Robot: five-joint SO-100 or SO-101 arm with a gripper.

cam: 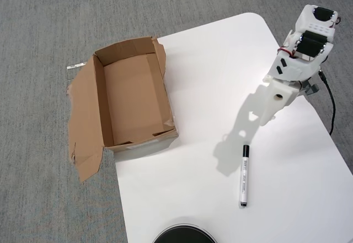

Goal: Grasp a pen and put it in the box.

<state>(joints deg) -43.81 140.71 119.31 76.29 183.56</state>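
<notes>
White-barrelled pen [244, 176] lies on the table, apart from the hand [268, 116].

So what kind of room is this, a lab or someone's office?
Probably an office or a workroom, though I can't be sure. The floor is grey carpet of the office kind, and a small white robot arm stands on a plain white table beside a torn cardboard box and a marker pen.
</notes>
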